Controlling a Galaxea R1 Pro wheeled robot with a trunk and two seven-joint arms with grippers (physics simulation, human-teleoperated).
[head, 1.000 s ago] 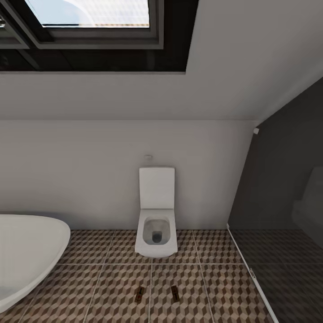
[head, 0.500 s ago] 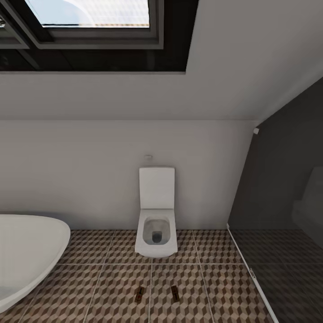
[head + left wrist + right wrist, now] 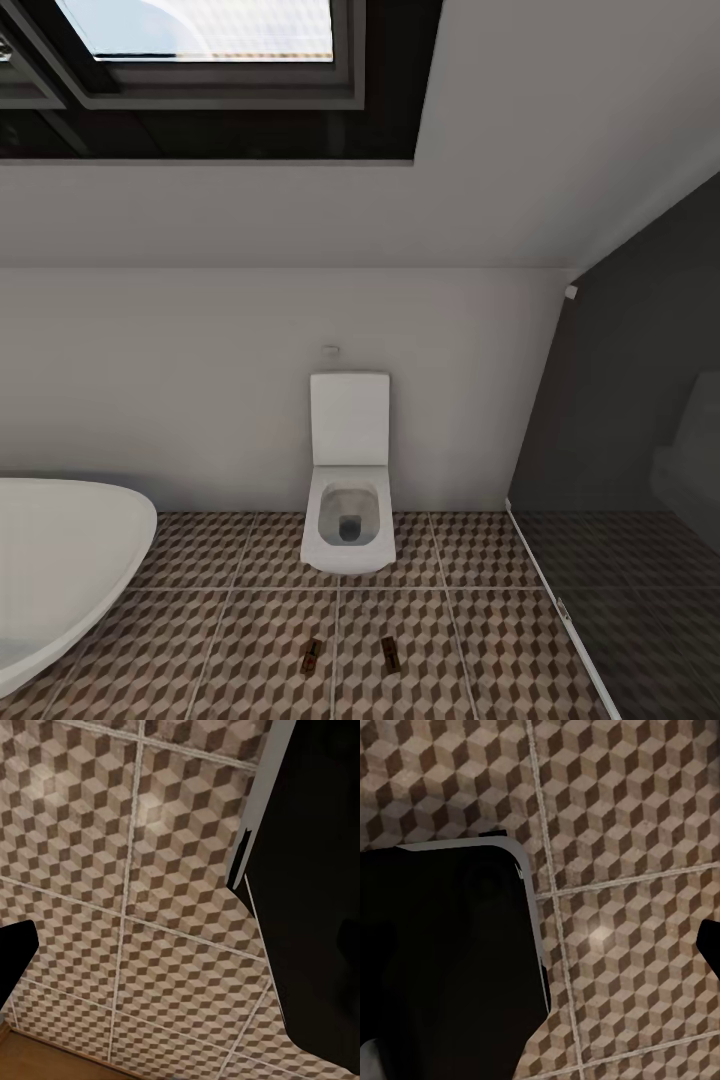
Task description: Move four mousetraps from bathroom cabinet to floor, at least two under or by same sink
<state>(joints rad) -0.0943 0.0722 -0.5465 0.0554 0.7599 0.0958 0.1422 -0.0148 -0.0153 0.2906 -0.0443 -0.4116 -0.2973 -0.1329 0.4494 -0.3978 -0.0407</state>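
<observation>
Two mousetraps lie flat on the cube-patterned bathroom floor in front of the toilet, one left of a grout line and the other right of it. They are small brown boards with dark metal parts. The cabinet and the sink are out of view. My left gripper hangs over bare tiles; one dark fingertip shows at the picture's edge, with nothing held. One fingertip of my right gripper likewise shows at the edge, over tiles.
A square white toilet stands against the back wall. The oval white bathtub is at the left. Darker shower tiles behind a glass screen lie at the right. My black base covers part of the floor in both wrist views.
</observation>
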